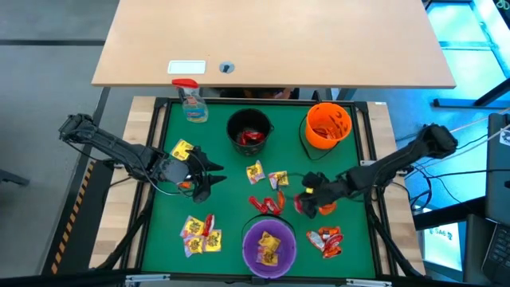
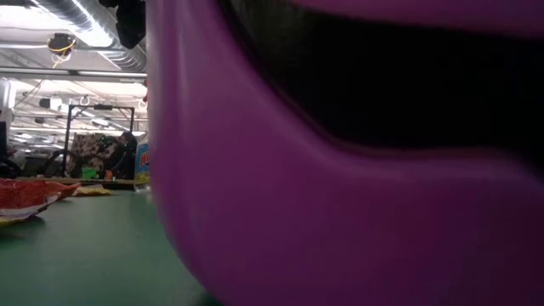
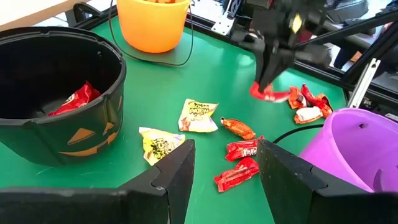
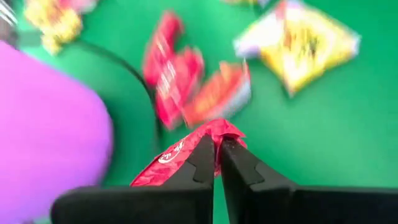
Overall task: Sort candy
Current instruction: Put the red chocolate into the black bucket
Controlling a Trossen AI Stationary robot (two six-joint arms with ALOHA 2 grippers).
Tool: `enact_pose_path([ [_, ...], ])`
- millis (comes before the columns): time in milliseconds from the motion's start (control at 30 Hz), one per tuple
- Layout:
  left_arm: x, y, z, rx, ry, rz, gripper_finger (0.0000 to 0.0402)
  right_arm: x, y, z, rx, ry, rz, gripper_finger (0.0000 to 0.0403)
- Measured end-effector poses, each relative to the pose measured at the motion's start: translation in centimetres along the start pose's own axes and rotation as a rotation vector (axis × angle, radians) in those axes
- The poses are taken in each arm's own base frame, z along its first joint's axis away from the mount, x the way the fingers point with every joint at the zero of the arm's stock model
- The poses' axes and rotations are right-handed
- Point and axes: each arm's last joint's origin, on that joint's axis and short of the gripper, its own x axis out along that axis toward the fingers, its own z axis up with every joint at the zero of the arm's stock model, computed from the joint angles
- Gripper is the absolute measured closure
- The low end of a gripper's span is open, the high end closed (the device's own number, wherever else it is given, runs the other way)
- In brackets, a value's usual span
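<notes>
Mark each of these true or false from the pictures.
1. The right hand is shut on a red candy packet. True.
2. The left hand holds a yellow packet. False: it is open and holds nothing.
3. The black bowl holds red packets. True.
4. The purple bowl holds only orange packets. False: a yellow packet lies in it.
5. The spray bottle stands inside the orange bowl. False: it stands on the green mat, beside the black bowl.
</notes>
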Motion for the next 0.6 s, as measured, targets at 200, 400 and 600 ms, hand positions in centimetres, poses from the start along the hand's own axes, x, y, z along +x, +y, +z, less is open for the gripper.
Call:
enact_pose_path([
  [200, 0.0, 0.0, 0.0, 0.000, 0.000, 0.000, 0.0239, -2.7, 0.4, 5.2, -0.042, -0.254, -0.025, 0.0398],
  [400, 0.0, 0.0, 0.0, -0.001, 0.000, 0.000, 0.0239, -4.0, -0.1, 11.8, -0.113, -0.428, -0.071, 0.0395],
  [600, 0.0, -0.1, 0.1, -0.007, -0.009, -0.005, 0.0239, -3.7, -2.6, 18.8, -0.172, -0.472, -0.085, 0.0394],
])
